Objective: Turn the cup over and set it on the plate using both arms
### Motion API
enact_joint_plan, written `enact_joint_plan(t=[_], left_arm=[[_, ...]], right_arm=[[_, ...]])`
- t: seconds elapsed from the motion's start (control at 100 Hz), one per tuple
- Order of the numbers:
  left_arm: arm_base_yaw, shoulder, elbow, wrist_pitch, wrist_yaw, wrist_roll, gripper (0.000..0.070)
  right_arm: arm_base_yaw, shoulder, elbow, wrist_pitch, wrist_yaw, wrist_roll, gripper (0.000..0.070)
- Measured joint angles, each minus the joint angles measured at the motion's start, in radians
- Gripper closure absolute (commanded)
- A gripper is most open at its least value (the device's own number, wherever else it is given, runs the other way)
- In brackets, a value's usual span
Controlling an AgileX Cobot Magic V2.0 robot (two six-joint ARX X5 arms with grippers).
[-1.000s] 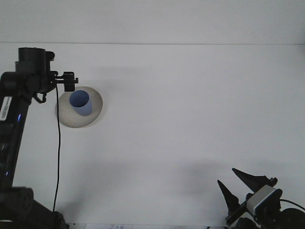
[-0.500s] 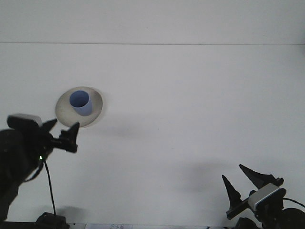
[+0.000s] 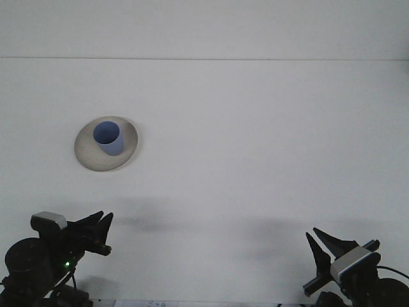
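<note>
Front view over a white table (image 3: 255, 128). In the upper left of the frame a round, pale plate (image 3: 89, 157) lies flat on the table surface. A blue cup (image 3: 107, 138) stands upright on the plate, its open mouth facing up; the inside of the cup shows only its own blue wall and floor, with no contents to be made out. The cup sits toward the upper middle of the plate, and the plate's rim is visible all around it.

At the lower left corner of the frame, the left gripper (image 3: 102, 231) points toward the right, well apart from the plate and cup; its two dark fingers lie close alongside each other, and from this angle it cannot be told whether they are parted or closed. A small green light glows on the arm body behind it.

At the lower right corner, the right gripper (image 3: 335, 241) points up toward the middle of the table, its two pointed fingers spread apart with nothing between them.
</note>
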Motion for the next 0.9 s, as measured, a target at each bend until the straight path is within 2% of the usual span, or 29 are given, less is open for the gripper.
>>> enact_joint_plan(t=[0.82,0.9], left_arm=[[0.001,-0.003,0.001,0.008,-0.002,-0.005,0.0685],[0.016,-0.01,-0.005,0.039,-0.004,0.036,0.0685]], right_arm=[[0.0,0.0,0.0,0.0,0.0,0.0,0.0693],[0.0,0.0,0.0,0.0,0.0,0.0,0.0693]])
